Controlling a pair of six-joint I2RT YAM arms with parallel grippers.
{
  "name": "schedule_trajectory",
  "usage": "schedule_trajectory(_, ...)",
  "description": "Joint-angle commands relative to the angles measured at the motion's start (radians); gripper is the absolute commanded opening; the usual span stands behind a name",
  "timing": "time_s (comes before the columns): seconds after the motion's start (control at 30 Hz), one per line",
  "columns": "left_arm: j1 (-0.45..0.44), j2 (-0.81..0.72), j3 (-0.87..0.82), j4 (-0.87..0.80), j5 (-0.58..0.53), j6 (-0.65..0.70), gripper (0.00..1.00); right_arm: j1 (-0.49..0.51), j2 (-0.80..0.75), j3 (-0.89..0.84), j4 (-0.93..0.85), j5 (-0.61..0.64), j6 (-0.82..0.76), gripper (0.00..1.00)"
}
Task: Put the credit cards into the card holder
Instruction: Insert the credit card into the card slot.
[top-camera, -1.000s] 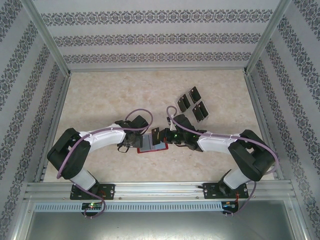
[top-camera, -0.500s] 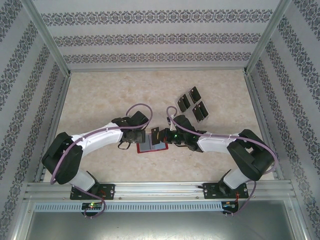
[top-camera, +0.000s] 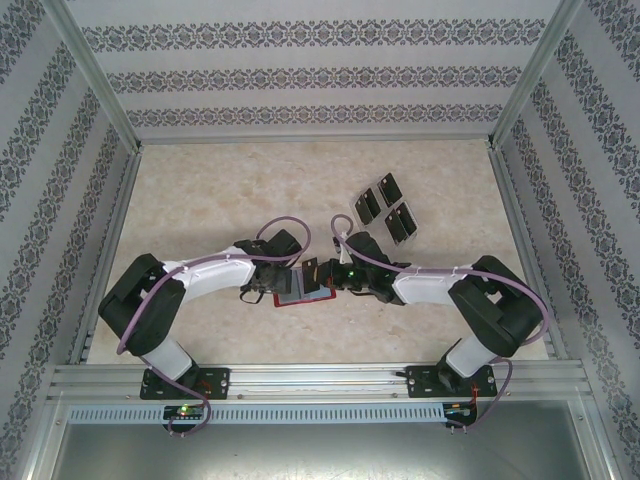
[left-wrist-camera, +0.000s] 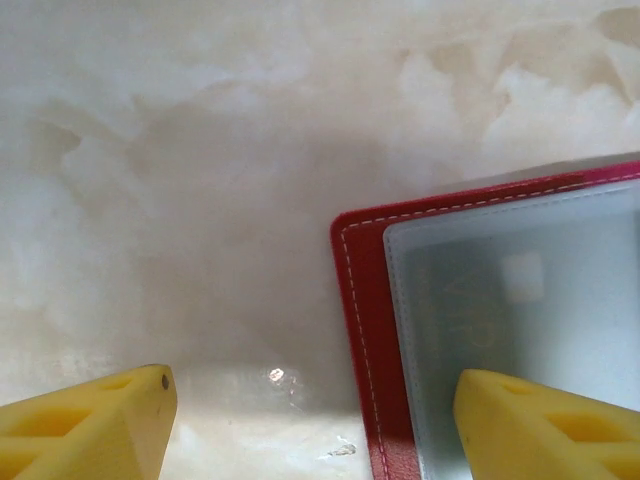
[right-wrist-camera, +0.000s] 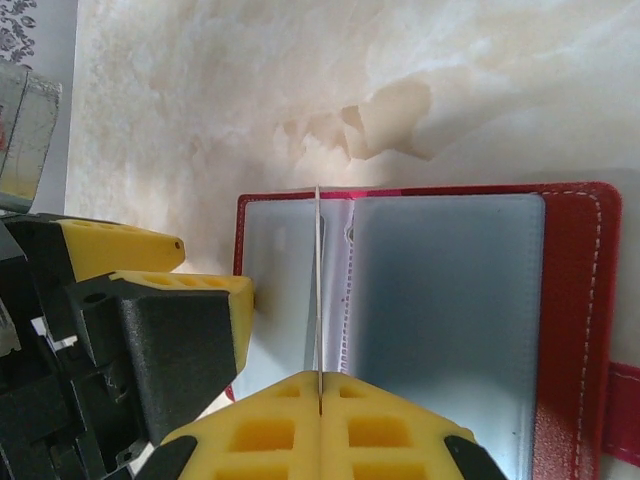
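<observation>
right wrist: right gripper (right-wrist-camera: 318, 398) pinches 1 card (right-wrist-camera: 317, 280) (above wallet (right-wrist-camera: 577, 300)).

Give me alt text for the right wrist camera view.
The right end effector pinches a thin credit card edge-on, upright over the open red card holder with grey pockets. The left end effector, open, sits at the holder's left edge.

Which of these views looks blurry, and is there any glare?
Left wrist view: soft overall, the table hazy, a small glint beside the card holder. Right wrist view: sharper, pockets matte, no glare. Top external view: evenly lit, shadows soft.
</observation>
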Motion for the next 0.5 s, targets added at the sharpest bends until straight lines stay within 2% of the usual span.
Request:
schedule_trajectory(0.0, -0.011, 0.012, -0.036, -0.036, -0.025, 0.008, 0.75, 0.001, 0.019, -0.017, 0.054, -0.032, 0.011, 0.0)
schedule_trajectory(0.47, -0.012, 0.009, -0.05, -0.042, -0.039, 0.009, 0.75, -0.024, 0.042, -0.043, 0.095, -0.041, 0.023, 0.0)
